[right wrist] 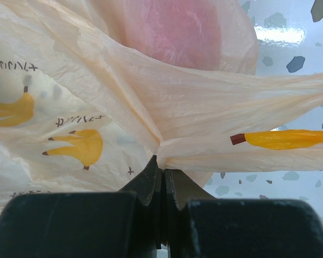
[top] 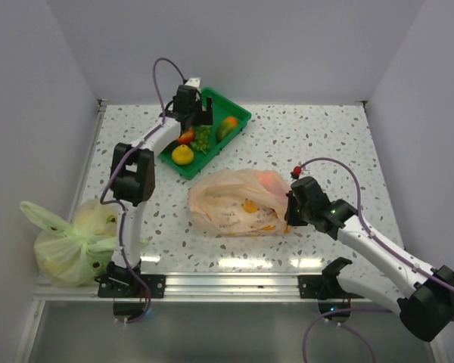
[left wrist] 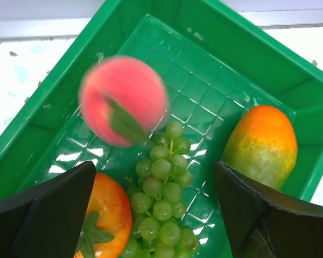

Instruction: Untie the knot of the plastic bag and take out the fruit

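The pale orange plastic bag [top: 234, 200] lies mid-table with a pink fruit [top: 270, 181] showing through it and yellow-orange bananas printed on its film. My right gripper [top: 290, 208] is shut on a fold of the bag's film [right wrist: 215, 145] at its right end; the pink fruit [right wrist: 177, 27] lies behind the film. No tied knot shows. My left gripper [top: 191, 113] hangs open over the green tray [top: 238, 113]. In the left wrist view a blurred peach [left wrist: 124, 99] is free between and beyond the fingers [left wrist: 54, 209], above grapes [left wrist: 164, 188], a red-orange fruit [left wrist: 99, 215] and a mango [left wrist: 264, 145].
A yellow fruit [top: 182, 154] lies at the tray's near end. A tied yellow-green bag [top: 72, 242] sits at the near left by the left arm's base. White walls close the table on three sides; a metal rail runs along the near edge.
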{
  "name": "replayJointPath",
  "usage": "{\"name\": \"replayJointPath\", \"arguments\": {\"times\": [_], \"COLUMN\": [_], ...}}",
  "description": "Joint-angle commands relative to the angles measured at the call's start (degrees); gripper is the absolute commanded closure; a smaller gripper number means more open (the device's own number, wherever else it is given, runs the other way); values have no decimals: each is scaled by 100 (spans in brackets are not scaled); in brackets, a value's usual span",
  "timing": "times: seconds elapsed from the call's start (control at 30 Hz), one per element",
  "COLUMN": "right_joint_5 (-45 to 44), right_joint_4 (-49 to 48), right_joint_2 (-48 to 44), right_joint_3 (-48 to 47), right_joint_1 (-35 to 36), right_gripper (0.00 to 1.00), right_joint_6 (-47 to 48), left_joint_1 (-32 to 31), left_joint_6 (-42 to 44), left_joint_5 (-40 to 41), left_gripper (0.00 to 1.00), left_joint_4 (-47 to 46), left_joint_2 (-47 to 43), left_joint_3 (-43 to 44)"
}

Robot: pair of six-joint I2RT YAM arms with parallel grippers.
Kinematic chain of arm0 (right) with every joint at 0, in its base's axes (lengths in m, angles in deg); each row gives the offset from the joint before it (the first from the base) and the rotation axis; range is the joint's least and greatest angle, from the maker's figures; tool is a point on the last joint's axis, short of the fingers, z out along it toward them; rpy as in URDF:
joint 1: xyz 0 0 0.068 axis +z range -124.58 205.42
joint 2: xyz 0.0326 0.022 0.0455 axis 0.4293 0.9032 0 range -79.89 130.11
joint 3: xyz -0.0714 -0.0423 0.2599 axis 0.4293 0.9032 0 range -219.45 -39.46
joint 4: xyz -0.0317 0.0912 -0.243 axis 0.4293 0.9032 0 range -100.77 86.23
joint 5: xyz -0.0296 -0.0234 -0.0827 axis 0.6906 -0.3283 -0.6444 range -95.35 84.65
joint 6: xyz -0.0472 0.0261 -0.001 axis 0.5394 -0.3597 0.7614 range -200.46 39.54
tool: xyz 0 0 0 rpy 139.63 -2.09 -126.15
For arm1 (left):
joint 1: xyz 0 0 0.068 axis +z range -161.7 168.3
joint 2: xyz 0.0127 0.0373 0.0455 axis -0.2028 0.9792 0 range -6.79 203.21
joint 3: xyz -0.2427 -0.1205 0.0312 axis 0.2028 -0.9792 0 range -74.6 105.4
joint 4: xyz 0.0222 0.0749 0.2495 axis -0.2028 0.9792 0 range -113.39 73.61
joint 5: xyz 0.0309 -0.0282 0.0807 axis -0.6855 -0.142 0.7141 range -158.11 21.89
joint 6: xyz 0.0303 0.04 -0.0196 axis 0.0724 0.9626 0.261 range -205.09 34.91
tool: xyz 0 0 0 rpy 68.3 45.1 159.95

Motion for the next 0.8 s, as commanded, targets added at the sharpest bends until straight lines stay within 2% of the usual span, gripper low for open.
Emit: {"name": "replayJointPath", "arguments": {"times": [0.0,0.17,0.37,0.4,0.43,0.5,0.53,0.67,0.73,0.77], "right_joint_5": [-102,-137,-383,-392,-383,-375,-348,-295,-287,-269], "right_joint_4": [36,-26,176,229,281,510,606,1211,1380,1511], "right_joint_2": [98,230,318,318,309,309,318,467,572,703], "right_joint_3": [-278,-498,-920,-990,-1156,-1359,-1586,-2253,-2649,-2765], "right_joint_1": [17,17,17,8,17,17,17,17,17,17], "right_gripper": [100,100,100,93,73,53,34,8,1,1], "right_joint_6": [64,160,441,485,529,722,793,1231,1364,1495], "left_joint_1": [-12,-39,-486,-705,-829,-1127,-1198,-1480,-1638,-1673], "left_joint_6": [180,338,373,443,470,470,426,180,22,-39], "left_joint_5": [-384,-587,-640,-631,-309,-183,-182,-78,63,72], "left_gripper": [0,0,0,0,0,0,0,0,0,0], "left_joint_4": [-352,-423,-107,-63,51,166,314,798,1087,1167], "left_joint_2": [-724,-1718,-3318,-3729,-3942,-4520,-4698,-5454,-5832,-5947], "left_joint_3": [-478,-1438,-2844,-3194,-3362,-3792,-3908,-4330,-4524,-4585]}}
